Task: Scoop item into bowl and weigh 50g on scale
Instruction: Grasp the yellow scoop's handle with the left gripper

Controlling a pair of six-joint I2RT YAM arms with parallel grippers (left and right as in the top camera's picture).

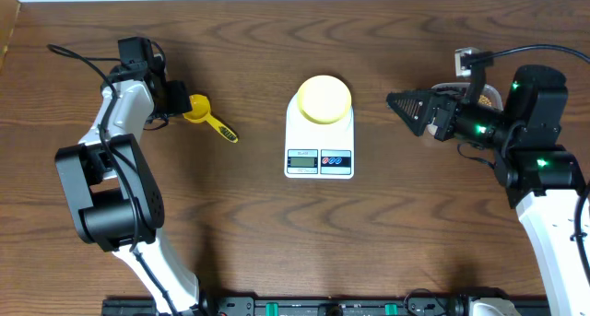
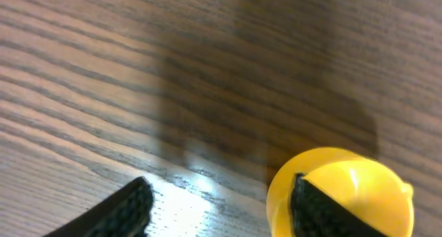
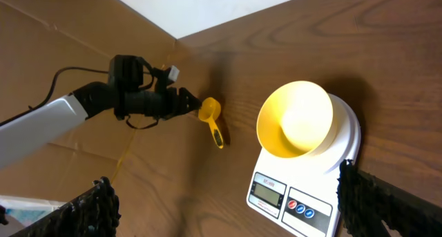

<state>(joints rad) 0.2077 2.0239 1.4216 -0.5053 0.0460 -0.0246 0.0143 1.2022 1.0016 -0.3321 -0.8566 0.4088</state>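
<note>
The pale-yellow bowl (image 1: 324,99) stands empty on the back of the white scale (image 1: 319,155); both also show in the right wrist view, the bowl (image 3: 297,119) and the scale (image 3: 307,195). Some beans are in view behind my right wrist. A bright yellow scoop (image 1: 207,115) lies left of the scale. My left gripper (image 1: 178,99) is open at the scoop's cup. In the left wrist view (image 2: 221,209), one finger sits over the cup (image 2: 352,188) and the other on bare table. My right gripper (image 1: 406,109) is open and empty right of the scale, and points at it (image 3: 238,209).
The table (image 1: 277,224) is dark brown wood. A cable runs from the left arm at the table's back left (image 1: 69,51). The right arm's body (image 1: 535,141) fills the right side. A pale object (image 1: 495,95) is partly hidden behind the right wrist.
</note>
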